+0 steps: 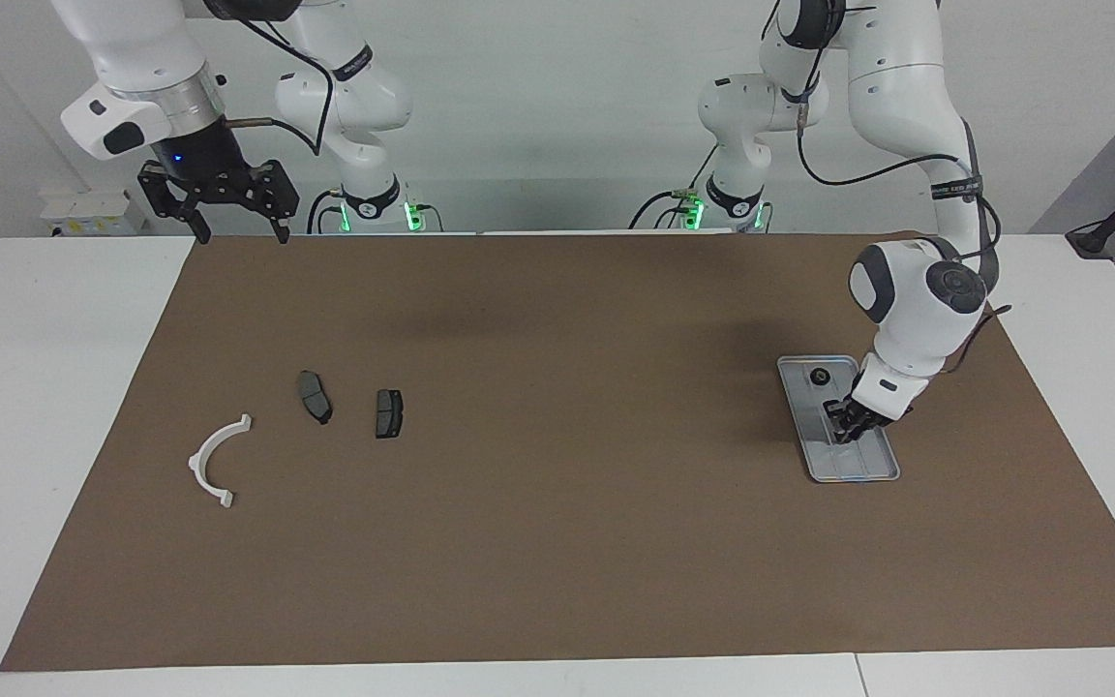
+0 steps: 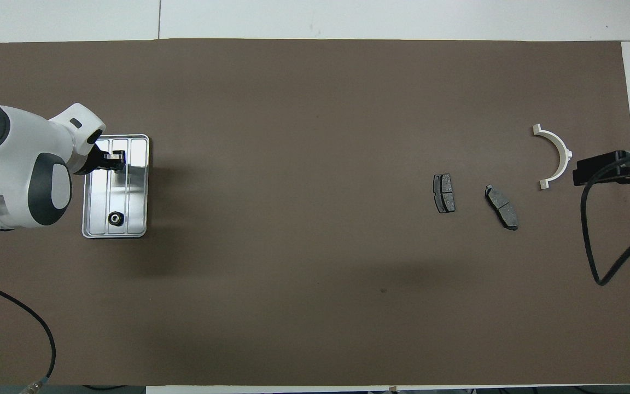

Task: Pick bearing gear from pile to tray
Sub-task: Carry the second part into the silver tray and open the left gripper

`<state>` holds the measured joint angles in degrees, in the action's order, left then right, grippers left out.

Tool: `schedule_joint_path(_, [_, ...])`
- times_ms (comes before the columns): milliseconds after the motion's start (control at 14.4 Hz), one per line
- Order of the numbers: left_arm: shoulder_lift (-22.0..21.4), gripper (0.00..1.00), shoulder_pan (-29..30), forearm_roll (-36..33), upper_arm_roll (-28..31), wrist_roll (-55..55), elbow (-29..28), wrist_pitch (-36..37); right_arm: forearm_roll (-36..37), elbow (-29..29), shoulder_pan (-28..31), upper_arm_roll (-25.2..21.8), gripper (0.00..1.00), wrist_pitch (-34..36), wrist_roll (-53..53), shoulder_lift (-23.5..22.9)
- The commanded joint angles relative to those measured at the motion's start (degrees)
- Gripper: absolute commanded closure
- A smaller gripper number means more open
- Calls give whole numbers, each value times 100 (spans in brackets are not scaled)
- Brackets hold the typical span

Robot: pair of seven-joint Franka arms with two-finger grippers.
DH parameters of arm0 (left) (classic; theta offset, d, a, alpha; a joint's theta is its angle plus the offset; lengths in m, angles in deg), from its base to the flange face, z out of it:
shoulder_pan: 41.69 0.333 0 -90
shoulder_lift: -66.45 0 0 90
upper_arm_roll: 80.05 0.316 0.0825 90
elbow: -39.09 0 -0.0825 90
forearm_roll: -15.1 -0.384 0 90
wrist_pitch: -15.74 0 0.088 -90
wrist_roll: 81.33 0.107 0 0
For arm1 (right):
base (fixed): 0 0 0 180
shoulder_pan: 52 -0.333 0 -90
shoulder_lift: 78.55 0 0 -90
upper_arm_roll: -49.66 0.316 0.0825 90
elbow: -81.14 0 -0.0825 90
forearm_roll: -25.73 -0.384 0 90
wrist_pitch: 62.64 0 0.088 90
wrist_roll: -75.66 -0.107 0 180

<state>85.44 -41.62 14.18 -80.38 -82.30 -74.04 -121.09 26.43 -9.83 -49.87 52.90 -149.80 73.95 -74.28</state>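
Facing view: the left gripper [image 1: 846, 427] hangs low inside the tray [image 1: 882, 471] — whether open or clamped, I cannot tell — with one gear [image 1: 819, 377] at the tray's robot-side end; the right gripper [image 1: 232, 225], spread, waits.

We see a white tabletop [image 1: 54, 387] under a brown mat [image 1: 557, 503], plain white wall [image 1: 557, 116], even light.

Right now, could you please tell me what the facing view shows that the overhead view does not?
Only the facing view shows most of both arms, their bases, and the right gripper raised and open at the mat's edge. Only the overhead view shows the left gripper from above, over the tray. Both show the tray with one gear, two brake pads and the white bracket.
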Motion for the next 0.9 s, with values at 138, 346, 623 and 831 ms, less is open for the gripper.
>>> schedule_joint_path(138, [-62, 85, 10, -22, -11, -9, -262, -274, -114, -114, 129, 45, 0, 33, 153, 101])
schedule_joint_path(346, [-62, 0, 10, -14, -11, -9, -139, -160, -114, -114, 121, 45, 0, 6, 153, 101])
schedule_joint_path(623, [-623, 0, 141, 39, 7, 0, 431, 1032, -114, -114, 121, 45, 0, 15, 153, 101])
schedule_joint_path(831, [-1089, 0, 142, 39, -2, -8, 950, 2359, -114, -114, 112, 45, 0, -2, 153, 101])
